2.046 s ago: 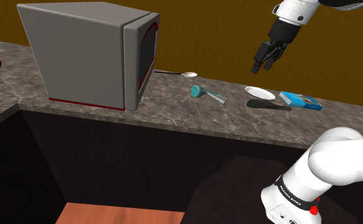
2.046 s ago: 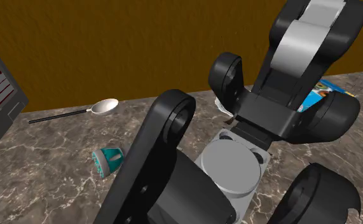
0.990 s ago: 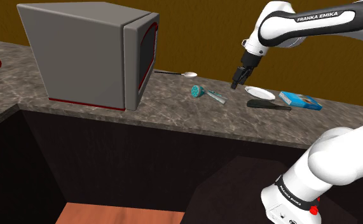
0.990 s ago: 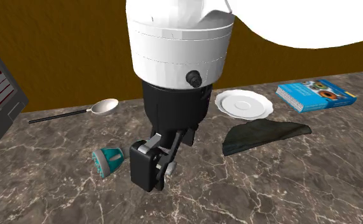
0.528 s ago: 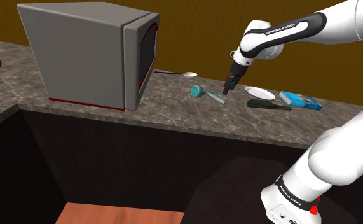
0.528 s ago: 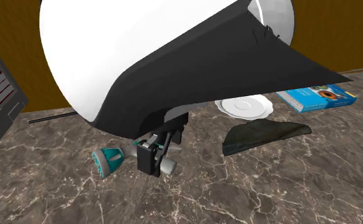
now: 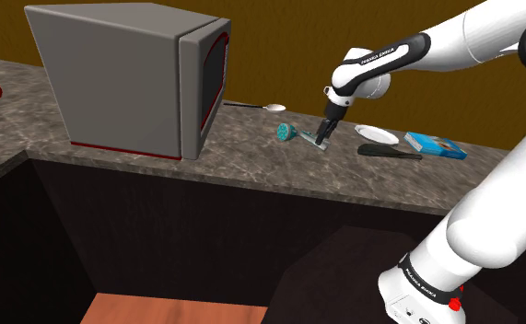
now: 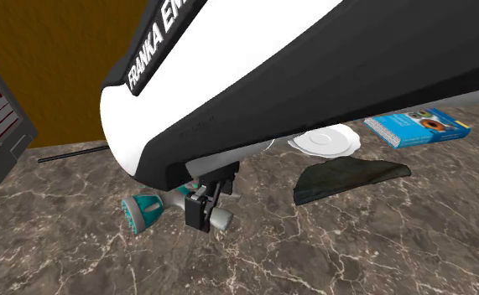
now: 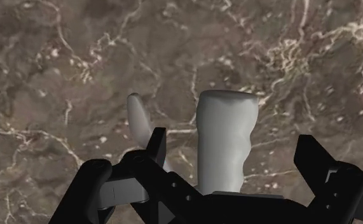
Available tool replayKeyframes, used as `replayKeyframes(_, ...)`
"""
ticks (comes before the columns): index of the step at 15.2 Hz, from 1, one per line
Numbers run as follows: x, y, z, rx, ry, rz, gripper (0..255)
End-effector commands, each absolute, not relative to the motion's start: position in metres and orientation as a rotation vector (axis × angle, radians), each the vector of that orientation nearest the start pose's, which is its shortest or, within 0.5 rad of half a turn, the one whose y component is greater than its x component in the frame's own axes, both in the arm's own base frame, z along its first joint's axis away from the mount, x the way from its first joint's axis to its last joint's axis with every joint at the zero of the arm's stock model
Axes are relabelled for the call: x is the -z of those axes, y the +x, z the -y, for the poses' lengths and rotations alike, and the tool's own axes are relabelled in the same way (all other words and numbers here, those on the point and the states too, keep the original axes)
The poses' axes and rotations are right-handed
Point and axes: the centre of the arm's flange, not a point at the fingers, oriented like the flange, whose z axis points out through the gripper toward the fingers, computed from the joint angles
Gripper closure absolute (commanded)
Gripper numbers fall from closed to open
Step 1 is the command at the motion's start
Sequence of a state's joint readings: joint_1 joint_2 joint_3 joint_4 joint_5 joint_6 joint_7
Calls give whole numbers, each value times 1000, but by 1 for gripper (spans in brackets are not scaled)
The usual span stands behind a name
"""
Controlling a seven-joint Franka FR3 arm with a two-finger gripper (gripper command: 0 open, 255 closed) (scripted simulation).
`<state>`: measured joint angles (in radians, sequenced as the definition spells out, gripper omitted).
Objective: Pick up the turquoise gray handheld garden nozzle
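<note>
**Shoulder view.** The pincer (image 7: 323, 139) points down at the tabletop (image 7: 251, 167), with its tips at the grey handle of the garden nozzle (image 7: 288, 133). The garden nozzle lies flat on the tabletop between the microwave (image 7: 132, 78) and the white plate (image 7: 378, 134), its turquoise head toward the microwave. The spacing of the fingers cannot be read here.

**Second exterior view.** The arm (image 8: 313, 67) covers the upper area and cuts off part of the white plate (image 8: 325, 142). The pincer (image 8: 202, 209) straddles the garden nozzle (image 8: 148, 209). The turquoise head shows on one side and the grey handle end on the other. The middle section is hidden behind the fingers.

**Wrist view.** The pincer (image 9: 232, 139) stands wide open and grips nothing. The grey handle of the garden nozzle (image 9: 227, 114) sits between the fingers (image 9: 156, 149) with a gap on each side. A thin pale lever (image 9: 138, 118) lies beside the handle, partly covered by one finger. The rest of the garden nozzle is hidden behind the pincer body.
</note>
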<state>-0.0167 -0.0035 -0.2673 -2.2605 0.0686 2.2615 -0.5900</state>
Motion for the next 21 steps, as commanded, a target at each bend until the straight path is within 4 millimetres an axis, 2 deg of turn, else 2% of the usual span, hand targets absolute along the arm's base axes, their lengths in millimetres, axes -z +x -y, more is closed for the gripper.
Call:
replayKeyframes(1, -352, 499, 143, 42, -3068, 406, 0)
replayKeyframes(3, -338, 499, 143, 42, -3068, 406, 0)
replayKeyframes(5, -338, 499, 143, 42, -3068, 406, 0)
replayKeyframes(6, -338, 499, 143, 42, -3068, 406, 255)
replayKeyframes(15, -338, 499, 143, 42, -3068, 406, 255)
replayKeyframes(21, -370, 499, 143, 42, -3068, 406, 255)
